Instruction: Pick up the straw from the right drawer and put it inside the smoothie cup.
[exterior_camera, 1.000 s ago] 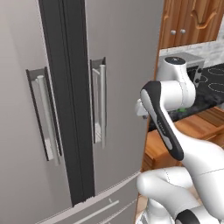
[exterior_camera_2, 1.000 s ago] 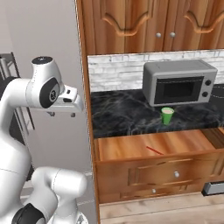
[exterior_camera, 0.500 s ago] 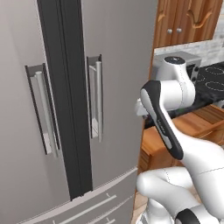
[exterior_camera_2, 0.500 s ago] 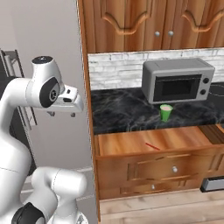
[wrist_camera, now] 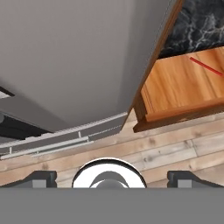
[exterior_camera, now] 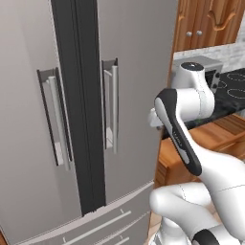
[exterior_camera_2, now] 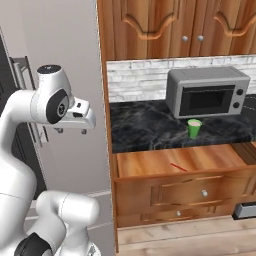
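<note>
Right base view showed the tall grey refrigerator (exterior_camera_2: 65, 60) as the largest obstacle, standing just left of the wooden cabinets, with the white arm raised in front of it and well apart from everything the task needs. The biggest risk, as I judged it, was a wide swing from there: an elbow or the hand could clip the refrigerator side or the cabinet edge on the way across to the drawer. The grey microwave (exterior_camera_2: 207, 95) sat at the back of the dark stone table (exterior_camera_2: 145, 127), and a high, hurried carry could brush it. The right drawer (exterior_camera_2: 150, 162) stood pulled out below the table edge; its front panel and side walls could catch a finger on a low approach. The smoothie cup (exterior_camera_2: 194, 128) stood upright on the table in front of the microwave, near the edge; it looked light, and a nudge could tip it or push it off. The straw (exterior_camera_2: 177, 166) lay flat on the drawer floor, thin enough that a slightly offset closure would miss or flick it. In the hand view the gripper (wrist_camera: 109, 177) looked down at the floorboards, jaws spread wide and holding nothing, with the straw showing at the far upper right.
</note>
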### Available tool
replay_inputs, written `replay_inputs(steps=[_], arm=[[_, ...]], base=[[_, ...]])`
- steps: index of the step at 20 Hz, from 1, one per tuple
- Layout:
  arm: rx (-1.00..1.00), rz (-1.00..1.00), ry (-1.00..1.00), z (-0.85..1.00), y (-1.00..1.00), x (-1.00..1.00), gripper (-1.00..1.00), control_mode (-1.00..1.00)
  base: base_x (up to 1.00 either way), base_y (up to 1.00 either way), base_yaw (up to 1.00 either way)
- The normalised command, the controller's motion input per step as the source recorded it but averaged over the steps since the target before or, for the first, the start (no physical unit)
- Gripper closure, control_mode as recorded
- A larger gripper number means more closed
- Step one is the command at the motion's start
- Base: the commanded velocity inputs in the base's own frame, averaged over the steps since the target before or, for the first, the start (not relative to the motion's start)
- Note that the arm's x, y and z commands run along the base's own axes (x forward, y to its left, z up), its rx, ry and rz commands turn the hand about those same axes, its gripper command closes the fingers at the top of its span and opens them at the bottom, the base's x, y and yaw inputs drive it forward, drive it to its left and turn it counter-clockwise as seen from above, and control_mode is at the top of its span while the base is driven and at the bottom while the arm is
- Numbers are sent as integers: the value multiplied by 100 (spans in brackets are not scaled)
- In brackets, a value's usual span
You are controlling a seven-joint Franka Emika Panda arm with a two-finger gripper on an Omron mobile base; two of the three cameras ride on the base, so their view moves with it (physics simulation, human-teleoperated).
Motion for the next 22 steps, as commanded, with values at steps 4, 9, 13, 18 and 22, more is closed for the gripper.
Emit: replay_inputs(steps=[4, 9, 13, 18, 22], arm=[[0, 0, 0, 0, 0, 0, -100, 100], [0, 0, 0, 0, 0, 0, -100, -100], [0, 0, 0, 0, 0, 0, -100, -100], [0, -2, 0, 0, -46, -21, -100, -100], [1, -24, 0, -2, -100, -29, -100, -100]], base=[[0, 9, 0], [0, 0, 0], [0, 0, 0], [0, 0, 0], [0, 0, 0]])
